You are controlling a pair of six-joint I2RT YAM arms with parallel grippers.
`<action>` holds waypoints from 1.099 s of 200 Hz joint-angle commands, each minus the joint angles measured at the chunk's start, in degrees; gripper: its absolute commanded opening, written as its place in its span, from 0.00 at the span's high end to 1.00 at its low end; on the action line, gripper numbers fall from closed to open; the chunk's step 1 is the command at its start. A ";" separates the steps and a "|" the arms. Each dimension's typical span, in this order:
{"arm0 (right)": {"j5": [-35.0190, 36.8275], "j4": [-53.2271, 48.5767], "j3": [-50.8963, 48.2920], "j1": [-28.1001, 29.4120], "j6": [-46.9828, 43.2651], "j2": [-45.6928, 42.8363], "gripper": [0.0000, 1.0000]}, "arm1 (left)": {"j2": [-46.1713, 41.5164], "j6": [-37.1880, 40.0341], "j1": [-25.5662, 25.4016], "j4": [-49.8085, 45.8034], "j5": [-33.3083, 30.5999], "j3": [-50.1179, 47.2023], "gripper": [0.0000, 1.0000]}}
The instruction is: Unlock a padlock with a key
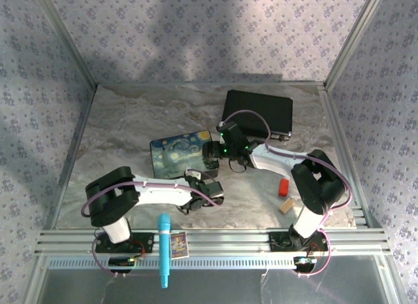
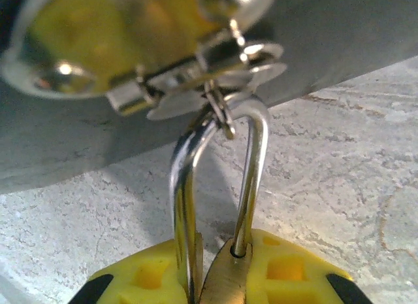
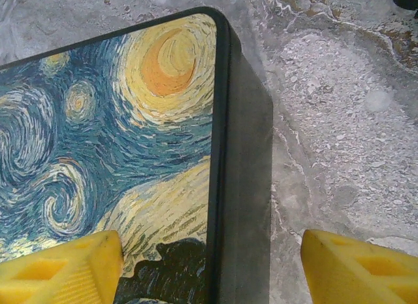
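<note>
Padlock (image 2: 225, 287) body sat clamped in L tool (image 2: 222, 274), shackle (image 2: 251, 153) thru latch (image 2: 196, 75); R tool (image 3: 209, 268) gaped wide astride box (image 3: 98, 140) corner. Best bet was holding body steady w/o twisting shackle.

- No text, number, brand or sign is legible on any surface.
- Small card (image 1: 179, 244) on the metal rail (image 1: 248, 241): a printed, coloured face, too small to read.
- Painted box (image 3: 98, 134): its lid carries a swirling blue-and-yellow night-sky picture; the part in view bears no readable lettering.
- Padlock (image 2: 251, 186): only a sliver of the brass body shows in the left wrist view, too little to tell any stamp.
</note>
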 commanded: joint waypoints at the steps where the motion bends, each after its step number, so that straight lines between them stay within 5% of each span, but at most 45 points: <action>1: 4.81 -14.51 -4.06 0.46 -0.81 4.86 0.27 | 3.43 -2.33 -0.39 -10.99 -4.02 1.93 0.81; 100: 4.64 -14.13 -4.15 0.31 -0.72 5.96 0.26 | 1.43 -1.79 -3.06 -10.45 -3.21 2.94 0.70; 127: 4.65 -13.62 -4.53 0.24 -0.63 6.17 0.26 | 0.15 0.20 -3.03 -5.94 -0.69 1.89 0.87; 169: 4.53 -13.15 -5.53 0.13 -0.41 6.26 0.26 | 5.51 -3.91 -2.52 -15.22 -4.20 4.56 0.94; 220: 4.35 -12.34 -5.70 -0.17 0.16 5.91 0.26 | 7.98 -2.65 -4.85 -12.52 -3.08 6.98 0.80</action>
